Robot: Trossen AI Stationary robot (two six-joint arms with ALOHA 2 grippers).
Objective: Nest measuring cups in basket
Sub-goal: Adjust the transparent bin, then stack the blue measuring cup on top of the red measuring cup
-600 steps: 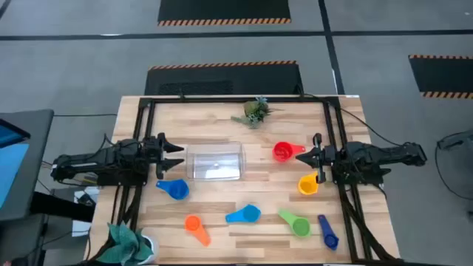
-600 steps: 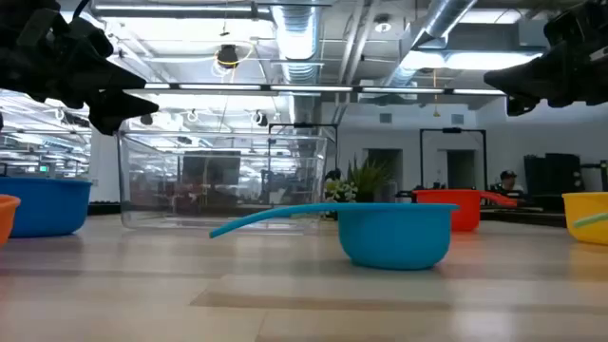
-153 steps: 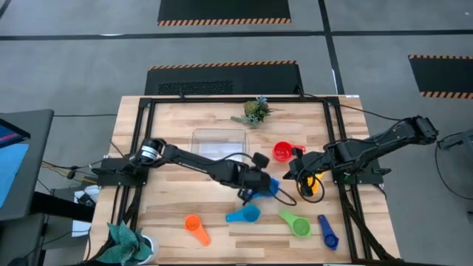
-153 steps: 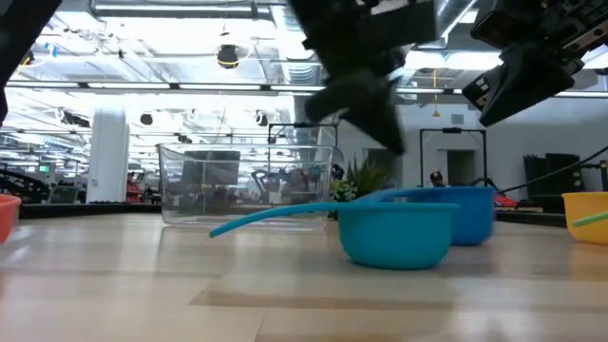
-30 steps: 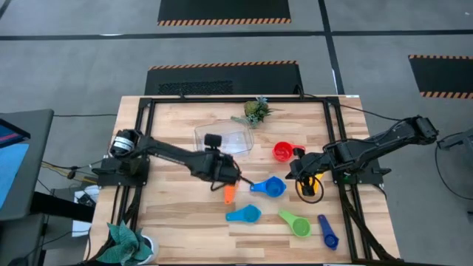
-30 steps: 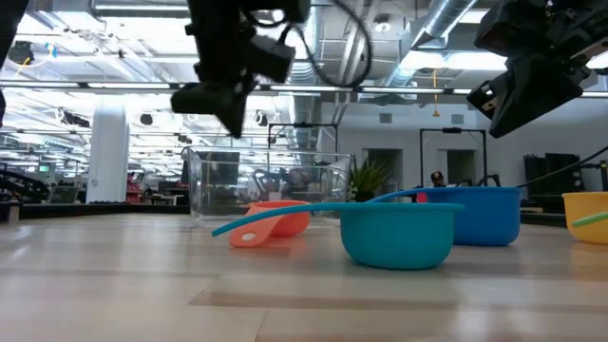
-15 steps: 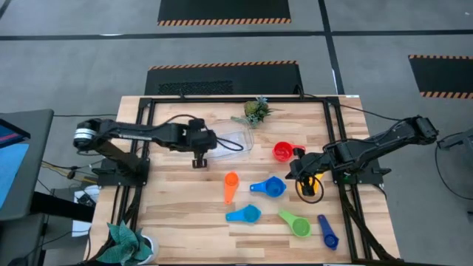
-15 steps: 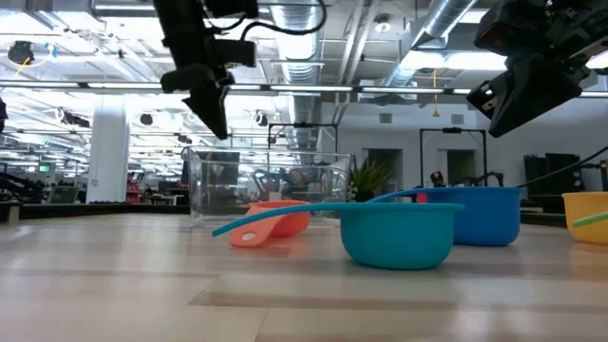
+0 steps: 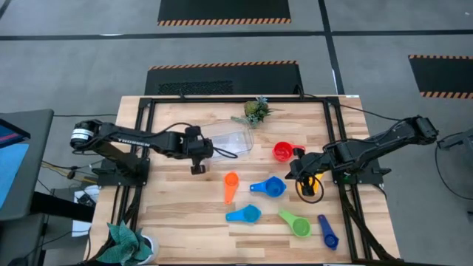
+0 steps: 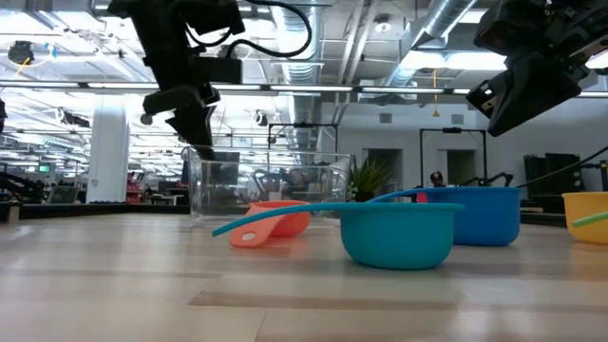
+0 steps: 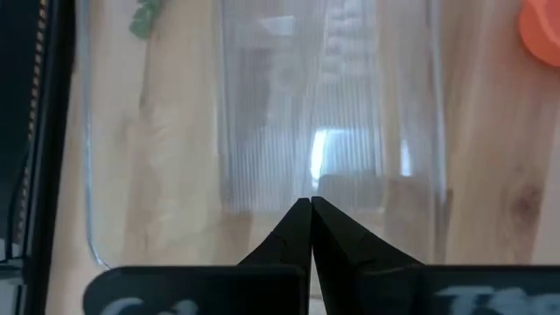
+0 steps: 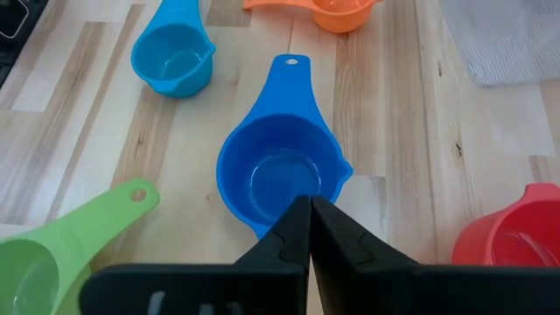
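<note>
The clear basket (image 9: 228, 139) stands skewed on the far middle of the table. My left gripper (image 9: 196, 167) hangs shut above the table at the basket's left end (image 11: 262, 105), fingers pointing down, holding nothing. The measuring cups lie on the table: orange (image 9: 230, 185), blue (image 9: 270, 186), lighter blue (image 9: 244, 214), green (image 9: 295, 222), dark blue (image 9: 327, 233), red (image 9: 282, 151) and yellow (image 9: 309, 185). My right gripper (image 9: 290, 173) is shut and holds nothing. It hangs above the blue cup's bowl (image 12: 280, 166), well clear of it in the low view (image 10: 480, 95).
A small green plant sprig (image 9: 255, 111) lies at the far edge, behind the basket. A potted teal plant (image 9: 126, 242) sits at the near left corner. A black frame (image 9: 148, 103) runs around the table. Bare wood lies between the basket and the near left corner.
My left gripper has gone from above the orange cup toward the table's left and far side, and now hangs at the basket's left end, shut throughout. The orange cup lies on the table. My right arm has moved a little and come lower.
</note>
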